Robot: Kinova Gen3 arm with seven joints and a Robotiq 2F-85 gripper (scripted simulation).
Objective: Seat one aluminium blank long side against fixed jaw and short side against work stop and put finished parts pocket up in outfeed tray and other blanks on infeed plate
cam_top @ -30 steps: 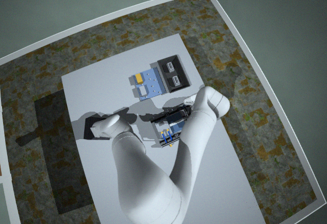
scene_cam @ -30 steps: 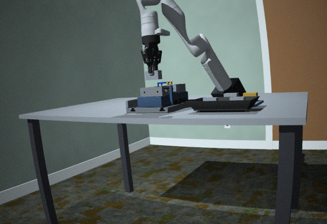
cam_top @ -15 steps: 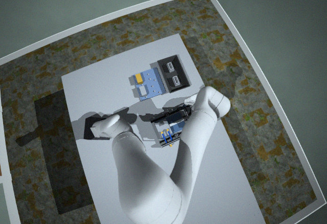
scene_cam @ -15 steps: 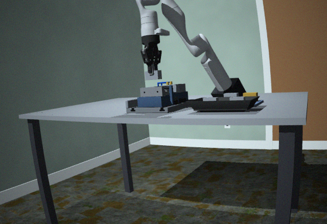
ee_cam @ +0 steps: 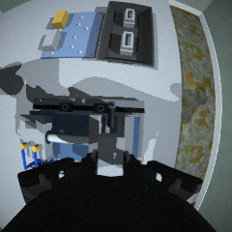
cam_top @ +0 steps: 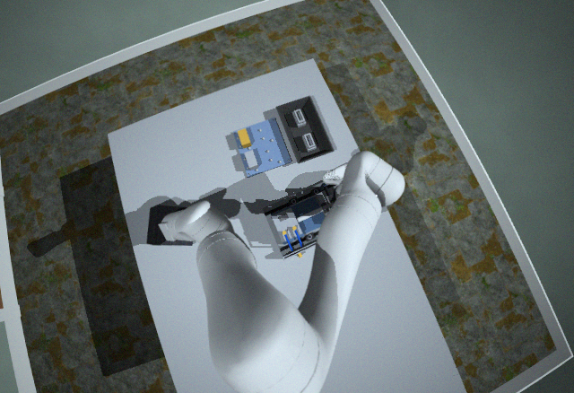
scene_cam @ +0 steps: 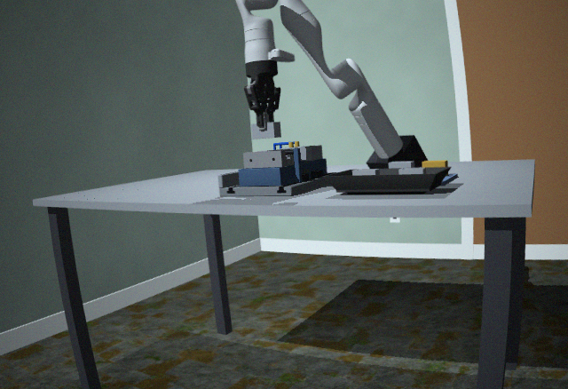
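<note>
Grey aluminium blank point(scene_cam: 265, 130) hangs clamped in the black two-finger gripper point(scene_cam: 263, 123), in the air above the blue-and-grey vise point(scene_cam: 281, 169), not touching it. One arm, one vise. Black outfeed tray point(cam_top: 324, 124) holds two grey finished parts point(cam_top: 297, 117) point(cam_top: 308, 140), pocket up, side by side. Blue infeed plate point(cam_top: 273, 145) carries one yellow brass blank point(cam_top: 243, 136) near a corner. Tray and plate sit just beside each other on the grey table point(cam_top: 185, 147).
</note>
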